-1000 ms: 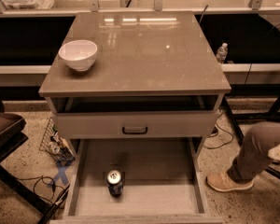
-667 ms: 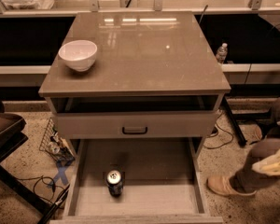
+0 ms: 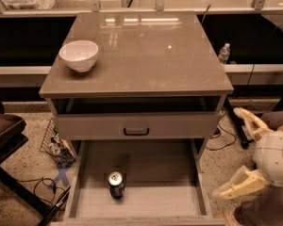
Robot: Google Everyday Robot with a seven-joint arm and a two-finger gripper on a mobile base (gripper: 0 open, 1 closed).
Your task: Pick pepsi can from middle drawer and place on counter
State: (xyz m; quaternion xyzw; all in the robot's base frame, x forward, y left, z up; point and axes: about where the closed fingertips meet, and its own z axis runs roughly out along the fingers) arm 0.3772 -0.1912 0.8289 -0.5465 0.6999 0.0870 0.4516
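Observation:
The pepsi can (image 3: 116,183), dark blue with a silver top, stands upright on the floor of the open middle drawer (image 3: 151,166), left of centre and near its front. The grey-brown counter (image 3: 146,55) tops the cabinet above it. My gripper (image 3: 226,151) is at the right edge of the view, beside the drawer's right wall and apart from the can. Its two cream fingers (image 3: 247,120) are spread wide with nothing between them.
A white bowl (image 3: 79,54) sits on the counter's left side. A closed drawer front with a dark handle (image 3: 136,131) is above the open drawer. A water bottle (image 3: 223,53) stands behind the cabinet on the right. Cables and clutter (image 3: 54,145) lie on the floor at left.
My gripper has come into view at the right edge and turned its open fingers toward the cabinet. The can, the bowl and the drawer have not moved.

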